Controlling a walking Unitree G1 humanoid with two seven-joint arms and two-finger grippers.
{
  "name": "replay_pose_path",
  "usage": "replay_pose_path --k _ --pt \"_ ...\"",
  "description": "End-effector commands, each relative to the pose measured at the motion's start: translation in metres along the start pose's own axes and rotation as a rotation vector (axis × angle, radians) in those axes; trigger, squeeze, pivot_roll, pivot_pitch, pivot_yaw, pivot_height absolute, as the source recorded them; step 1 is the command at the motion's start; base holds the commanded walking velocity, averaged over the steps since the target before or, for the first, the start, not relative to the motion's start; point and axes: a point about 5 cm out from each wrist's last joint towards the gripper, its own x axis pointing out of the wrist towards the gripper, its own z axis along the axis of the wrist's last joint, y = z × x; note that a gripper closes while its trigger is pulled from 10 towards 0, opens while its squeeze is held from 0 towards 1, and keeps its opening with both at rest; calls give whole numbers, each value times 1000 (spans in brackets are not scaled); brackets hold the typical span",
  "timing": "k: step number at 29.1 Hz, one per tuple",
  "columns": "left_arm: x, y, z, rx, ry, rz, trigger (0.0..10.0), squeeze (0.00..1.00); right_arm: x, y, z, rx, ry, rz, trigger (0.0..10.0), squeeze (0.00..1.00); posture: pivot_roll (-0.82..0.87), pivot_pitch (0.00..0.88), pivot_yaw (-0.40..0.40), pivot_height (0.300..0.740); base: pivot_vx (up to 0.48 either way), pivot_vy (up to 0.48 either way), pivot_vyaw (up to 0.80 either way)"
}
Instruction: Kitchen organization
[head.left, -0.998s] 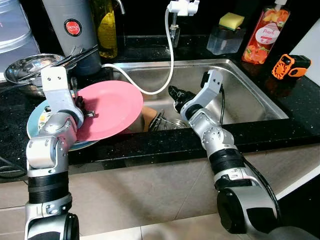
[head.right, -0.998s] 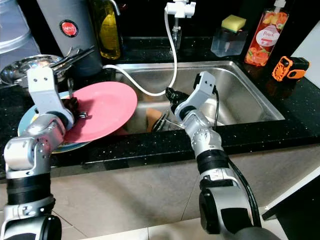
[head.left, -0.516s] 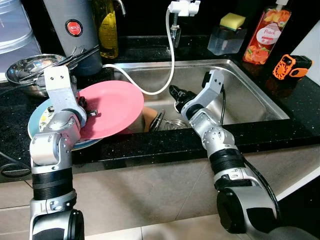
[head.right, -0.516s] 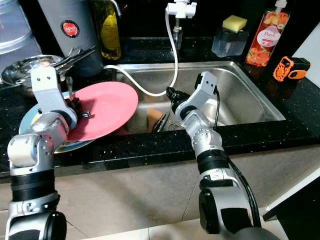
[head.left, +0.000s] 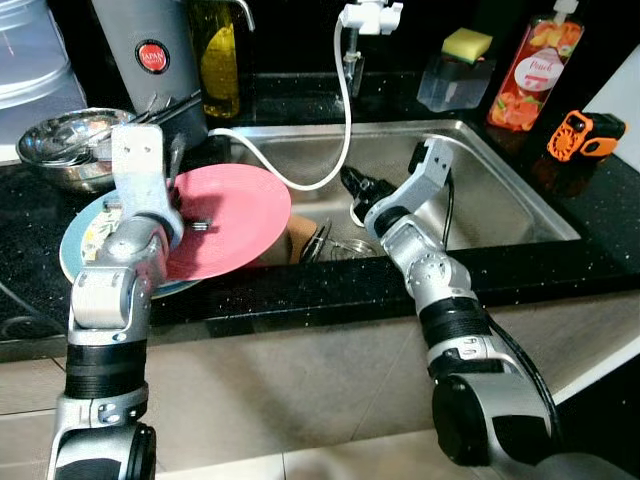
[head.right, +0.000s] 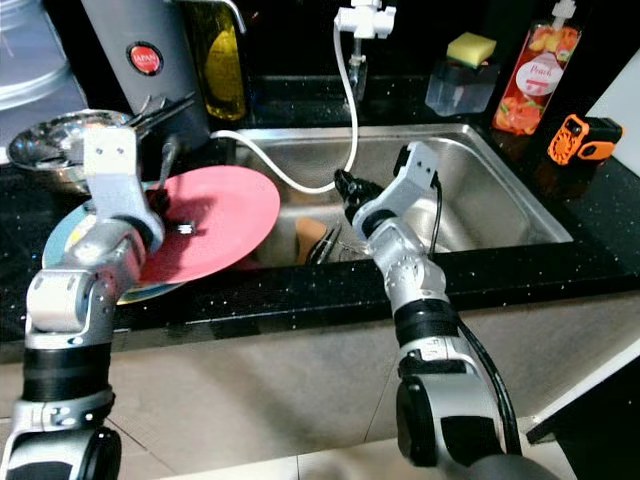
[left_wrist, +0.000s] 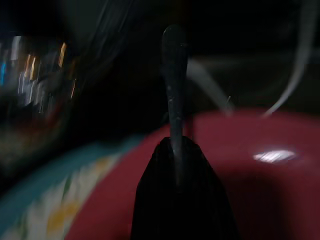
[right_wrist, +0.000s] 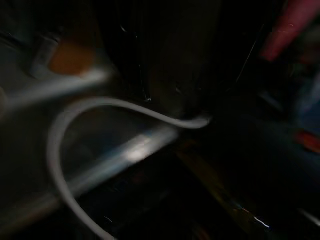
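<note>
My left gripper (head.left: 186, 221) hovers over the left part of a pink plate (head.left: 235, 215) and is shut on a thin metal utensil (left_wrist: 173, 75), which stands up beside the wrist (head.left: 171, 160). The pink plate rests tilted on a light blue patterned plate (head.left: 78, 240) on the black counter, its right edge overhanging the steel sink (head.left: 490, 190). My right gripper (head.left: 353, 184) hangs over the middle of the sink, near a white hose (head.left: 340, 130). Its wrist view is dark and blurred.
A steel bowl (head.left: 55, 150) with utensils sits behind the plates. In the sink lie a brown cup (head.left: 297, 240) and metal utensils (head.left: 322, 240). A grey canister (head.left: 150, 50), oil bottle (head.left: 215, 60), sponge holder (head.left: 455, 65), soap bottle (head.left: 525, 65) and orange tool (head.left: 585, 135) line the back.
My left arm has shifted to the right over the pink plate, carrying the utensil with it. The right arm has hardly moved.
</note>
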Motion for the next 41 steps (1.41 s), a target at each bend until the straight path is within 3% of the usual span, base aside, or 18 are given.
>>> replay_pose_path --k 1,2,3,4,5,6,8,10,13,23,26,27,29,33,40,41 --pt "-6 -12 32 138 -190 -94 10000 0 -1 27 17 87 -58 191 10000 0 297 0 -43 740 0 0 0" --pt "-7 -16 39 212 -237 -119 10000 0 -3 40 22 143 -70 272 10000 0 296 0 -44 740 0 0 0" --pt "-7 -16 39 212 -237 -119 10000 0 -3 40 22 143 -70 272 10000 0 296 0 -44 740 0 0 0" --pt "-8 -23 47 310 -291 -166 10000 0 -6 57 27 216 -77 376 10000 0 295 0 -44 740 0 0 0" --pt "-8 -26 50 337 -305 -186 10000 0 -7 63 29 238 -76 407 10000 0 295 0 -44 740 0 0 0" --pt "-8 -26 50 337 -305 -186 10000 0 -7 63 29 238 -76 407 10000 0 295 0 -44 740 0 0 0" --pt "-8 -37 54 377 -344 -262 10000 0 -10 83 25 288 -42 491 10000 0 288 0 -41 740 0 0 0" --pt "-8 -41 56 390 -360 -296 10000 0 -11 90 22 310 -32 519 10000 0 288 0 -41 740 0 0 0" --pt "-13 -60 58 362 -385 -415 10000 0 -12 101 12 316 -4 538 10000 0 283 0 -39 740 0 0 0" --pt "-14 -73 46 435 -386 -488 10000 0 -16 100 11 310 29 530 10000 0 278 0 -38 740 0 0 0" --pt "-9 -68 46 444 -385 -427 10000 0 -15 96 11 298 32 511 10000 0 278 0 -39 740 0 0 0" --pt "-3 -59 49 448 -384 -346 10000 0 -15 94 11 297 30 508 10000 0 278 0 -39 740 0 0 0" --pt "0 -51 53 443 -394 -290 10000 0 -16 92 12 296 28 506 10000 0 280 0 -40 740 0 0 0" --pt "2 -41 63 419 -432 -224 10000 0 -17 88 13 291 28 491 10000 0 278 0 -41 740 0 0 0" --pt "-4 -53 64 408 -457 -316 10000 0 -18 87 9 289 39 483 10000 0 278 0 -41 740 0 0 0" --pt "-6 -65 56 414 -439 -379 10000 0 -17 89 8 289 45 487 10000 0 276 0 -41 740 0 0 0"
